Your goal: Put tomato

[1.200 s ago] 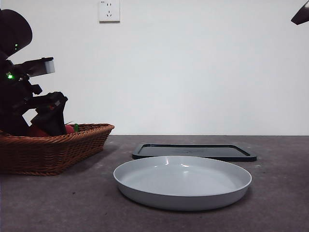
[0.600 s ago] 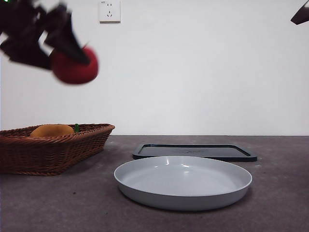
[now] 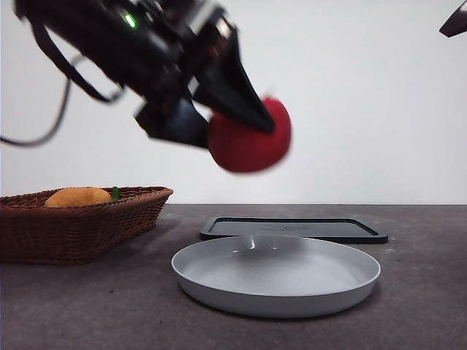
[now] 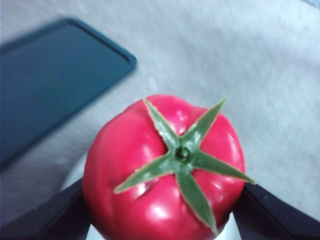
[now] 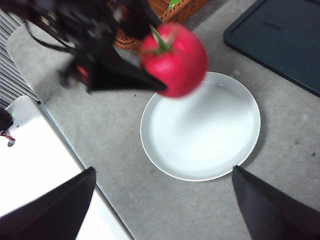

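Observation:
My left gripper [image 3: 244, 127] is shut on the glossy red tomato [image 3: 252, 138] and holds it in the air above the left part of the white plate [image 3: 276, 273]. In the left wrist view the tomato [image 4: 165, 170] fills the space between the two black jaws, green stem up. The right wrist view looks down on the tomato [image 5: 175, 59] over the plate's [image 5: 200, 127] far rim. My right gripper [image 5: 160, 200] is open, empty and high above the table; it shows only as a black tip [image 3: 454, 22] at the top right of the front view.
A wicker basket [image 3: 80, 222] at the left holds an orange-yellow fruit [image 3: 76, 196]. A dark flat tray [image 3: 292, 228] lies behind the plate, also in the left wrist view [image 4: 45, 80]. The table's edge shows in the right wrist view [image 5: 65, 145].
The left gripper lifted the tomato out of the basket, then carried it right and lower, to above the plate. The right arm has not moved.

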